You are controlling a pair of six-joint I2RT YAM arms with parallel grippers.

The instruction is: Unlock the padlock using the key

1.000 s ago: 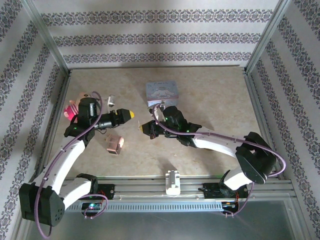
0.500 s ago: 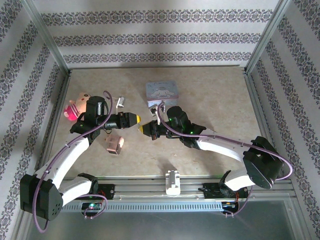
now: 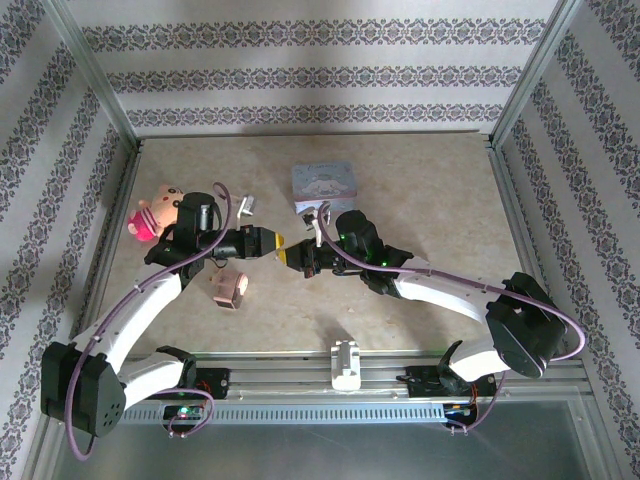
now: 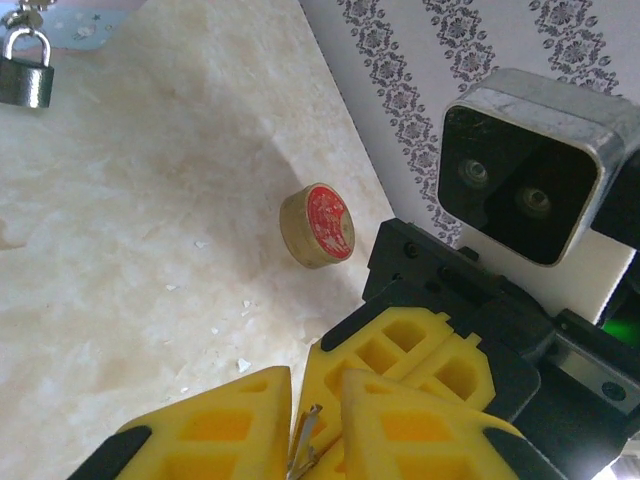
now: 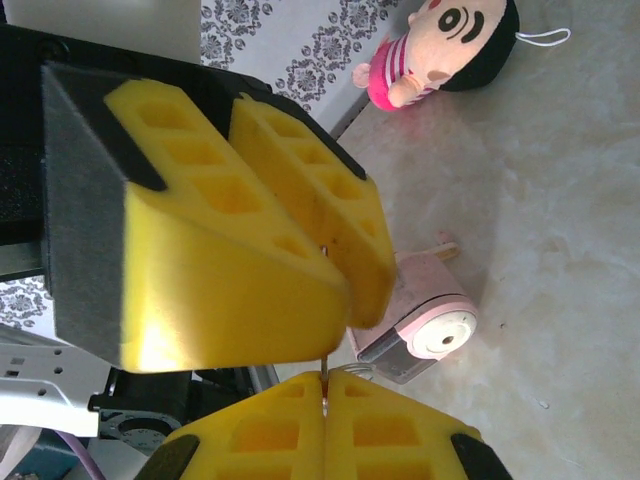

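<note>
The key (image 5: 324, 370) is a thin silvery sliver pinched in my right gripper (image 5: 326, 392), which is shut on it above the table's middle (image 3: 290, 257). My left gripper (image 3: 270, 240) meets it tip to tip. Its yellow fingers (image 5: 240, 210) stand narrowly apart around the key's free end (image 4: 305, 437), with a small gap still showing on one side of my left gripper (image 4: 315, 385). The padlock (image 4: 25, 75), small and dark with a silver shackle, hangs from the metal clasp on the front of the pale-blue tin (image 3: 325, 183).
A pink pencil sharpener (image 3: 229, 289) lies just in front of the left gripper. A plush doll (image 3: 152, 212) sits at the left wall. A round red-topped disc (image 4: 317, 225) lies on the table. A white block (image 3: 346, 363) rests on the front rail.
My left gripper swung right until its tips met the right gripper, and its jaws narrowed around the key. The right gripper stayed shut and shifted slightly.
</note>
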